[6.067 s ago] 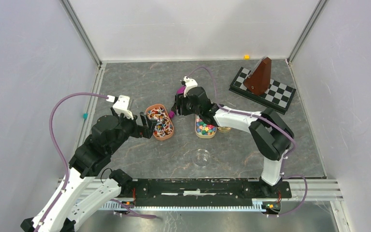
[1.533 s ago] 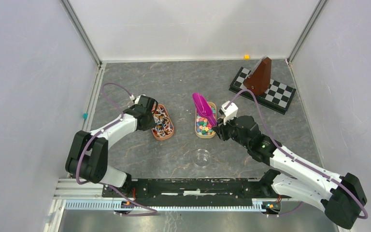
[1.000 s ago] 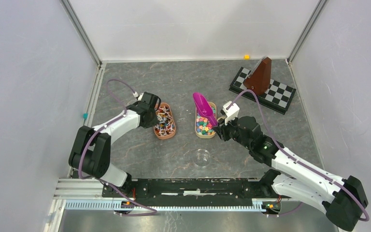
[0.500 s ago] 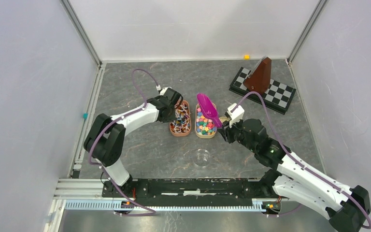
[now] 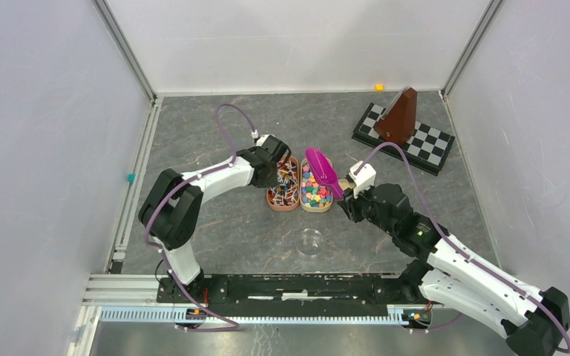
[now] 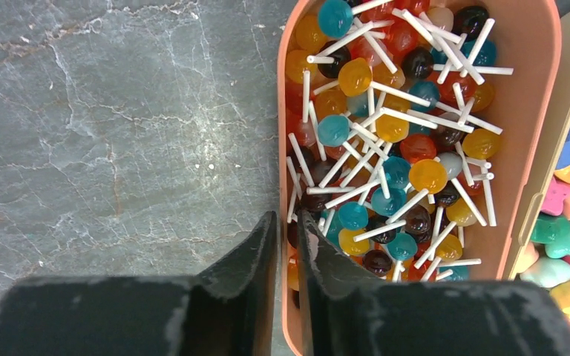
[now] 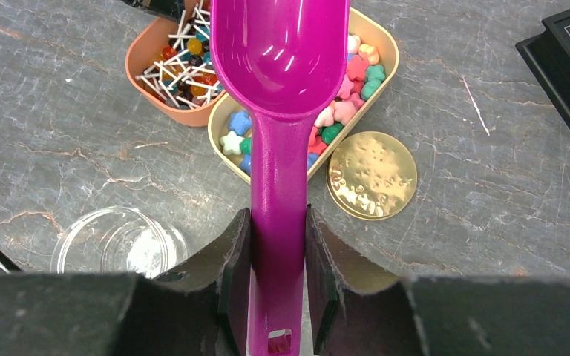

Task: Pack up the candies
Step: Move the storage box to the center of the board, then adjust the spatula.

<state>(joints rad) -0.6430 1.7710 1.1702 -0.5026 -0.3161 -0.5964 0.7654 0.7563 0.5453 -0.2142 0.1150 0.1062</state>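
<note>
Right fingers (image 7: 234, 259): clamped on magenta scoop (image 7: 278, 44) handle, empty bowl above star candies (image 7: 341, 111). Left fingers (image 6: 245, 282): pinching orange lollipop tray (image 6: 534, 111) rim.

This is a robotics lab test cell, not a home or a shop. Plain white panels (image 5: 37, 148) close in the grey marbled table (image 5: 215, 230) at 9, 12 and 3 o'clock. Bare aluminium posts (image 5: 122, 48) hold them at 11 and 1. At 6 o'clock two white-and-black arms (image 5: 215, 176) are bolted to a black rail (image 5: 304, 285), with purple cables (image 5: 218, 122) looping free. The props are an unrelated mix: bright candies (image 5: 312, 194) at centre, and a chessboard (image 5: 427, 152) bearing a brown pyramid (image 5: 396, 117) at 2 o'clock.
</note>
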